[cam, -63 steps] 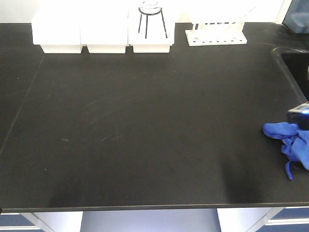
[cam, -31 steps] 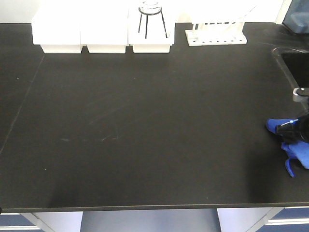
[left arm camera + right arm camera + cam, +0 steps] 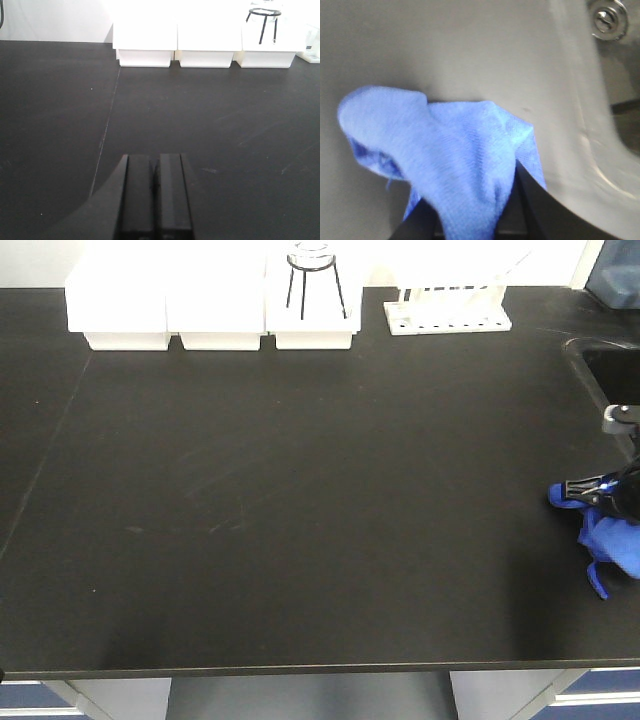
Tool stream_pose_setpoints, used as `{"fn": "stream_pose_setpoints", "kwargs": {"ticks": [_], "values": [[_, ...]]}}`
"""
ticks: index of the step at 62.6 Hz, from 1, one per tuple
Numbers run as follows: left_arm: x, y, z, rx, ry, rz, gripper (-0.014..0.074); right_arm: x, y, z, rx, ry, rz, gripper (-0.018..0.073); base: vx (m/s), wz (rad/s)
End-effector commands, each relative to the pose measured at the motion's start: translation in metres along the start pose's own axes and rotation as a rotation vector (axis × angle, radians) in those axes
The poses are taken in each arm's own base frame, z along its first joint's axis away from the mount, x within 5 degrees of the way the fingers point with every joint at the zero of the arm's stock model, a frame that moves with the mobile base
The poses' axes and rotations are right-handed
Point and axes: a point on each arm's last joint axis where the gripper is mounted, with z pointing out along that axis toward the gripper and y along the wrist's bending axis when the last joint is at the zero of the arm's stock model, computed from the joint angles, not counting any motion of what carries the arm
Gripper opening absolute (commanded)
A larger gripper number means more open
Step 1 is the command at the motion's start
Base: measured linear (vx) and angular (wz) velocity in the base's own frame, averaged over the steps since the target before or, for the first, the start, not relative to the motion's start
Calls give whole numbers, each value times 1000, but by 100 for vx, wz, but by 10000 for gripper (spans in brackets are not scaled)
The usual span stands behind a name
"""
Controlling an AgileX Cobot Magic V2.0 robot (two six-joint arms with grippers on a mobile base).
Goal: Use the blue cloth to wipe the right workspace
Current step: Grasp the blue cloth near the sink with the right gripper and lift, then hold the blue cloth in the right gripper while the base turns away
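**Right claw (image 3: 470, 200) pinched shut on the blue cloth (image 3: 455, 150) at the far right of the desk (image 3: 300, 490), just beside the sink (image 3: 615, 370); left claw (image 3: 155, 195) closed on nothing.**

You're handling soft, light, limp fabric with a fuzzy fine weave. It's bunched into a rounded lump with a loose tail toward the front edge. Expect it to fold and drag rather than lie flat. Keep your hold on the thick gathered middle, not a corner, and press down so it spreads. The desk top is hard, matte black and smooth, with faint pale streaks mid-surface, so the cloth should glide easily. The sink lip is rounded, and a loose end could drop over it. At the back, the white boxes (image 3: 210, 300), the black wire tripod (image 3: 315, 280) and the white rack (image 3: 447, 305) sit well apart from the cloth.
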Motion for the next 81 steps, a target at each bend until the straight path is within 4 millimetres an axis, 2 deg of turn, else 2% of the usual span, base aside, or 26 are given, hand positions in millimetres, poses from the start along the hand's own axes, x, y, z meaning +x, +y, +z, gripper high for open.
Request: {"fn": "stream_pose_setpoints", "kwargs": {"ticks": [1,12,21,28,39,46,51,58,66,74,81], "values": [[2,-1,1,18,-63,-6,-6,-17,-5,-32,-9,-135,25,-11,0,0],[2,-1,1,18,-63,-6,-6,-22,-12,-97,-34,-327,73,-8,0,0],[2,-1,1,18,-63,-6,-6,-12,-16,-159,-80,-501,55,-6,0,0],[2,-1,1,18,-63,-6,-6,8,-17,-208,-131,-636,-11,-3,0,0],[2,-1,1,18,-63,-6,-6,43,-12,-262,-222,-806,-124,-3,0,0],[2,-1,1,18,-63,-6,-6,70,-9,-286,-284,-921,-139,-3,0,0],[2,-1,1,18,-63,-6,-6,93,-8,-294,-306,-990,-142,-3,0,0],[2,-1,1,18,-63,-6,-6,124,-6,-286,-320,-1024,-131,-3,0,0],[2,-1,1,18,-63,-6,-6,151,-3,-255,-321,-1007,-105,-3,0,0],[2,-1,1,18,-63,-6,-6,159,-3,-217,-260,-1012,-83,-3,0,0],[2,-1,1,18,-63,-6,-6,155,-9,-194,-171,-1074,-21,-2,0,0]]}}
